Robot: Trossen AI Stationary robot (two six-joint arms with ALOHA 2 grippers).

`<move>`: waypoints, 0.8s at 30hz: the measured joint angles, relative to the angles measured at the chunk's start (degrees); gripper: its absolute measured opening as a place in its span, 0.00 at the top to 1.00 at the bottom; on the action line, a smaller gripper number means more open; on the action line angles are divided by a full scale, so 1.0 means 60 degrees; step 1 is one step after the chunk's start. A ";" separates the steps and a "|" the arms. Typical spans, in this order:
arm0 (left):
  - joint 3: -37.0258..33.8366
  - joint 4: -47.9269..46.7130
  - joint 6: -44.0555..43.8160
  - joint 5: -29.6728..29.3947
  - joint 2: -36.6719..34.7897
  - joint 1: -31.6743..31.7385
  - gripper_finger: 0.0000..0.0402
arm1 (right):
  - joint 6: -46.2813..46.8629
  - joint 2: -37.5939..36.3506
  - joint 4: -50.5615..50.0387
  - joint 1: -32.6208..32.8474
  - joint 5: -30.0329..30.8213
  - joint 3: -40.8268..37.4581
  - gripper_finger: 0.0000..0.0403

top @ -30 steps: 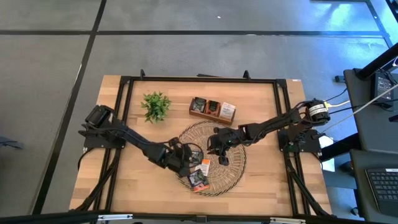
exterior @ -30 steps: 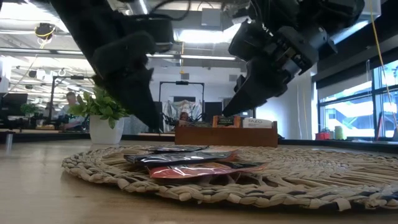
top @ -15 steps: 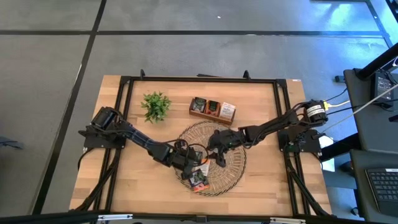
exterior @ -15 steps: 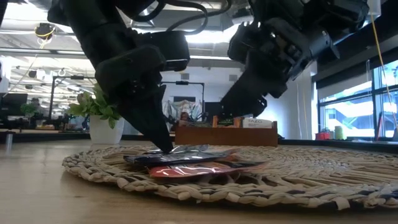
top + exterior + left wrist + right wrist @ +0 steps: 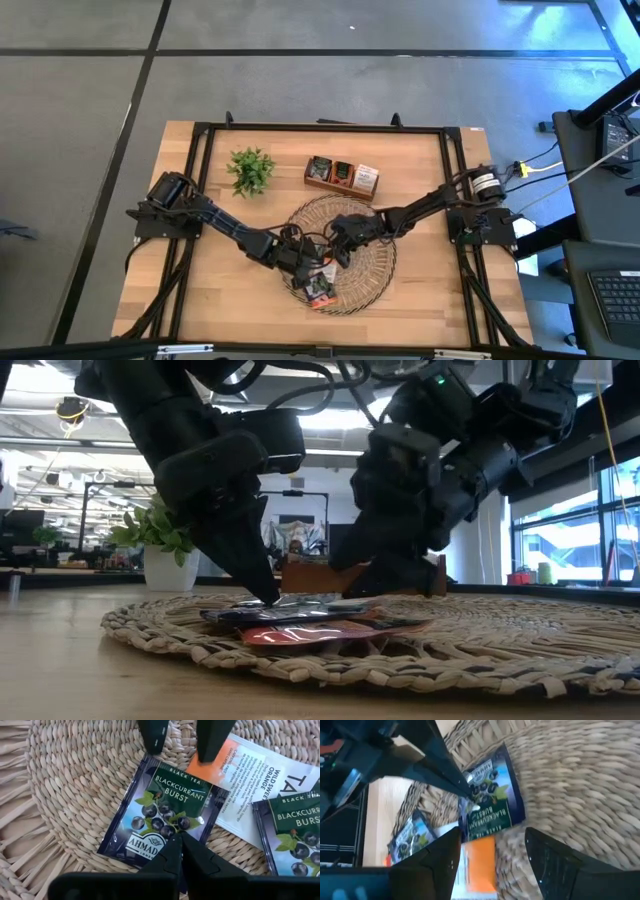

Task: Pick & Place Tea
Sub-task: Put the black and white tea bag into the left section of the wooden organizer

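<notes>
Both grippers are down over the round woven tray (image 5: pixel 372 262) in the middle of the table (image 5: pixel 420 160). The left gripper (image 5: pixel 179 839) has its fingers pinched tight together, tips pressing on a dark blackcurrant sachet (image 5: pixel 160 812) that lies flat on the weave. The right gripper (image 5: pixel 492 851) hovers just above the same spot with its fingers partly open and nothing between them.

From where the left wrist looks I count three sachets on the tray: two dark blackcurrant ones, the second (image 5: pixel 295 832) off to the side, and one orange-and-white one (image 5: pixel 250 777) lying between them, partly under both.

Behind the tray stand one wooden box (image 5: pixel 340 176) with three compartments, each holding sachets, and one small green plant (image 5: pixel 250 170).
</notes>
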 joint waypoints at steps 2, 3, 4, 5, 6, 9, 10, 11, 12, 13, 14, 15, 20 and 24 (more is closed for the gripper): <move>-0.0007 0.0096 0.0000 0.0000 0.0003 0.0000 0.99 | 0.0009 0.0126 -0.0002 -0.0001 -0.0005 0.0118 0.45; -0.0007 0.0150 -0.0003 -0.0009 0.0003 0.0001 0.99 | 0.0013 0.0158 -0.0012 -0.0001 -0.0007 0.0172 0.45; -0.0007 0.0178 -0.0001 -0.0017 0.0003 0.0000 0.99 | 0.0013 0.0192 -0.0008 -0.0005 -0.0007 0.0255 0.45; -0.0007 0.0183 -0.0003 -0.0034 0.0003 0.0000 0.99 | 0.0013 0.0204 -0.0008 -0.0012 -0.0007 0.0305 0.45; -0.0007 0.0193 -0.0004 -0.0051 0.0003 0.0000 0.99 | 0.0013 0.0204 -0.0019 -0.0036 -0.0007 0.0341 0.45; -0.0007 0.0225 -0.0028 -0.0077 0.0006 0.0000 0.99 | 0.0025 0.0204 -0.0048 -0.0096 -0.0026 0.0385 0.45; -0.0007 0.0243 -0.0085 -0.0091 0.0007 0.0000 0.98 | 0.0050 0.0204 -0.0048 -0.0134 -0.0107 0.0386 0.45; -0.0007 0.0246 -0.0123 -0.0091 0.0007 0.0000 0.98 | 0.0116 0.0204 -0.0051 -0.0163 -0.0262 0.0386 0.45; -0.0007 0.0250 -0.0157 -0.0105 0.0007 0.0000 0.98 | 0.0260 0.0204 -0.0109 -0.0197 -0.0403 0.0390 0.45; -0.0007 0.0250 -0.0157 -0.0124 0.0007 0.0000 0.98 | 0.0325 0.0204 -0.0236 -0.0232 -0.0488 0.0390 0.45; -0.0007 0.0261 -0.0157 -0.0127 0.0007 0.0000 0.98 | 0.0357 0.0204 -0.0392 -0.0250 -0.0506 0.0390 0.46; -0.0007 0.0261 -0.0163 -0.0137 0.0007 0.0000 0.99 | 0.0368 0.0204 -0.0457 -0.0260 -0.0514 0.0390 0.46; -0.0007 0.0261 -0.0401 -0.0436 0.0007 0.0001 0.99 | 0.0310 0.0201 -0.0398 -0.0260 -0.0510 0.0397 0.53; -0.0007 0.0265 -0.0404 -0.0453 0.0007 0.0000 0.99 | 0.0239 0.0201 -0.0220 -0.0263 -0.0503 0.0394 0.60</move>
